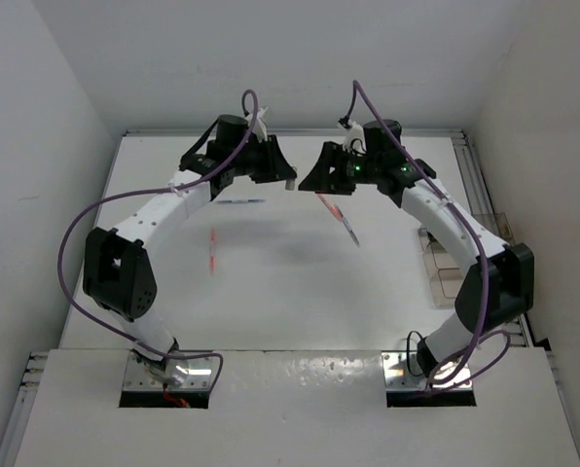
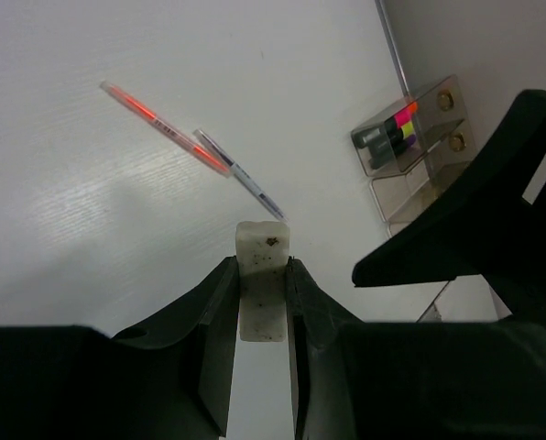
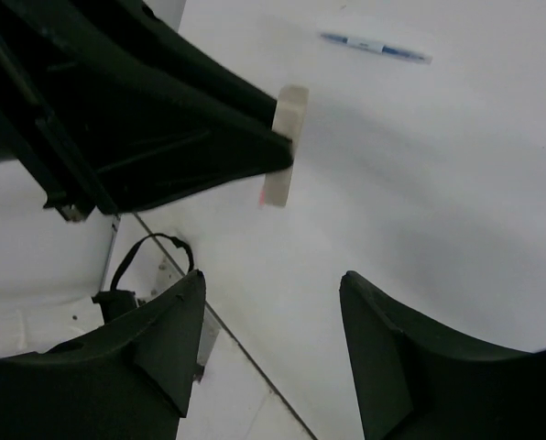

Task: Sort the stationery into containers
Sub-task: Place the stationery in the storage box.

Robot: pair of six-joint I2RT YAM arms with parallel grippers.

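Low in the left wrist view, my left tool (image 2: 264,298) is clamping a pale eraser block (image 2: 262,266) between its fingers, off the tabletop (image 2: 90,238). My right tool (image 3: 273,330) is hanging near it with jaws apart. I am seeing an orange pen (image 2: 163,126) and a grey pen (image 2: 241,174) touching at their tips at upper centre. At the right edge, a clear container (image 2: 433,137) is holding highlighters (image 2: 397,128).

The right arm (image 1: 446,219) covers part of the containers (image 1: 434,274), whose contents include highlighters.
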